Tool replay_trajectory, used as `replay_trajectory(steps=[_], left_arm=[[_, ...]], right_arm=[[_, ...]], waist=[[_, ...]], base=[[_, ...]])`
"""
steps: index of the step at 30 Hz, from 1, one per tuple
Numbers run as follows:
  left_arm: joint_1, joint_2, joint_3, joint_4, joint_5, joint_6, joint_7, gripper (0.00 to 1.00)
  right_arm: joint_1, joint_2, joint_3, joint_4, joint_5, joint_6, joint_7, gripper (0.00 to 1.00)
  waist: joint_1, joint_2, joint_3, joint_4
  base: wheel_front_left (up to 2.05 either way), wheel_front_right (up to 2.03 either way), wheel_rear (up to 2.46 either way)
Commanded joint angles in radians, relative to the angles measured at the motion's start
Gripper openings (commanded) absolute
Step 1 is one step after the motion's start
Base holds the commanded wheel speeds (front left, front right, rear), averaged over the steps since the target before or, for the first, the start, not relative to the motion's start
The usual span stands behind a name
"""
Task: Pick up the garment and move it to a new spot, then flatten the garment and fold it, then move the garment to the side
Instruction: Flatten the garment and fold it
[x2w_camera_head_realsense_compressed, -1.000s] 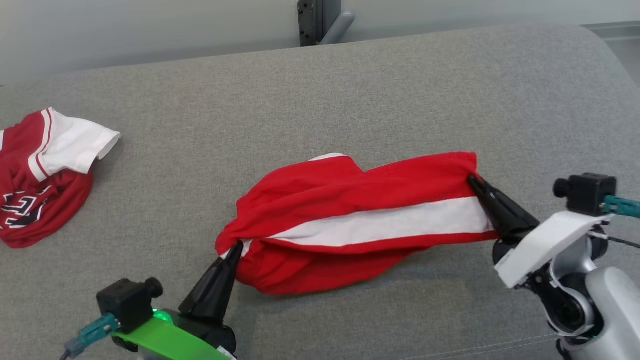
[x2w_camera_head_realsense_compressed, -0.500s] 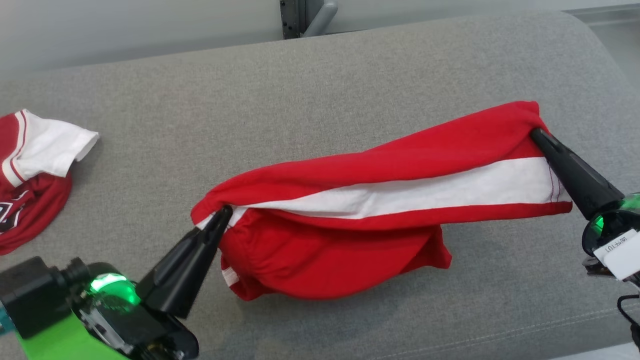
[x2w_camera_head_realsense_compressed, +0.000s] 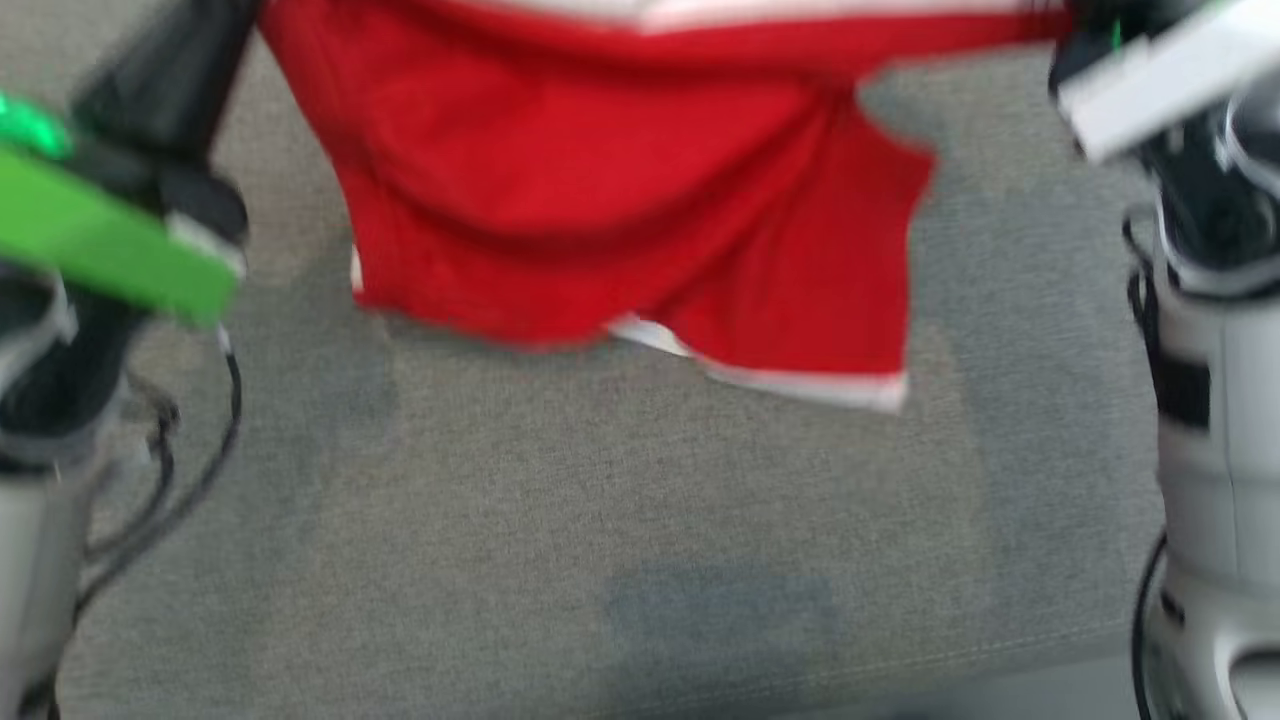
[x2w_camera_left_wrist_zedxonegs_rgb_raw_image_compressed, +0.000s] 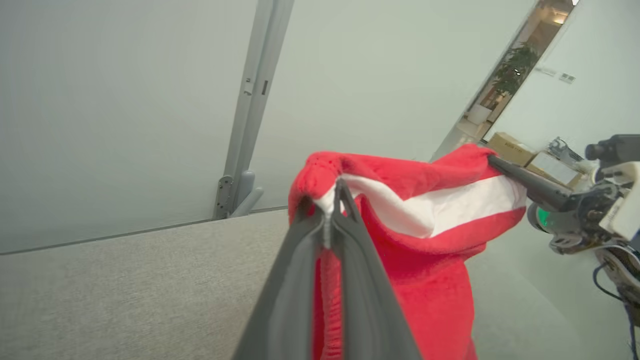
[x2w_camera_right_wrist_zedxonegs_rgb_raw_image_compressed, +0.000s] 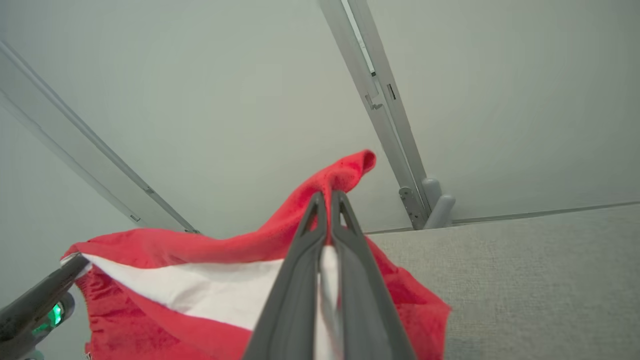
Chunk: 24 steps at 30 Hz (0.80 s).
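1. The garment (x2w_camera_head_realsense_compressed: 620, 190), red with a white band (x2w_camera_left_wrist_zedxonegs_rgb_raw_image_compressed: 450, 210) along it, hangs spread between the two grippers above a grey upholstered surface (x2w_camera_head_realsense_compressed: 560, 520). The head view is blurred.
2. The left gripper (x2w_camera_left_wrist_zedxonegs_rgb_raw_image_compressed: 330, 200) has its jaws pinched together on one end of the garment's upper edge. The white cloth bunches between the two dark fingers, and red cloth falls beside them.
3. The right gripper (x2w_camera_right_wrist_zedxonegs_rgb_raw_image_compressed: 327, 196) has its jaws clamped tight on the other end of that edge. A red corner pokes up past the tips, and white cloth shows in the narrow slit between the fingers.
4. In the left wrist view the white band runs from the left jaws across to the tip of the right gripper, with only a slight sag.
5. In the head view the lower part of the garment hangs in soft folds. Its hem carries white trim (x2w_camera_head_realsense_compressed: 800, 385) and dips lowest toward the right. I cannot tell through the blur whether the hem touches the surface.
6. A green bracket (x2w_camera_head_realsense_compressed: 110, 250) sits on the left wrist and a white bracket (x2w_camera_head_realsense_compressed: 1150, 70) on the right. Dark cables (x2w_camera_head_realsense_compressed: 190, 470) loop beside the left forearm.
7. Behind the surface stands a pale wall (x2w_camera_left_wrist_zedxonegs_rgb_raw_image_compressed: 100, 100) with a grey metal post (x2w_camera_left_wrist_zedxonegs_rgb_raw_image_compressed: 250, 100). Far off in the left wrist view are a potted plant (x2w_camera_left_wrist_zedxonegs_rgb_raw_image_compressed: 512, 60) and cardboard boxes (x2w_camera_left_wrist_zedxonegs_rgb_raw_image_compressed: 505, 145).
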Motion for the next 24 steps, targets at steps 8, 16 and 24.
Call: replay_trajectory(steps=[8, 16, 24], left_arm=[[-0.570, -0.136, -0.002, 0.502, 0.176, -0.016, -0.217, 0.00], [-0.745, -0.182, -0.083, 0.780, 0.302, -0.038, -0.522, 0.00], [-0.419, -0.157, -0.229, 0.756, 0.203, -0.037, -0.555, 0.00]], right_arm=[[-0.579, 0.081, -0.090, 0.434, -0.222, -0.001, -0.424, 0.00], [-0.685, 0.084, 0.075, 0.658, -0.137, -0.001, -0.676, 0.00], [-0.321, 0.028, 0.286, 0.692, -0.069, 0.000, -0.686, 0.00]], waist=[[-0.0002, 0.0049, 0.231, 0.052], [-0.0002, 0.0049, 0.267, 0.035], [-0.0002, 0.0049, 0.245, 0.027]], base=[[0.00, 0.00, 0.00], [0.00, 0.00, 0.00], [0.00, 0.00, 0.00]])
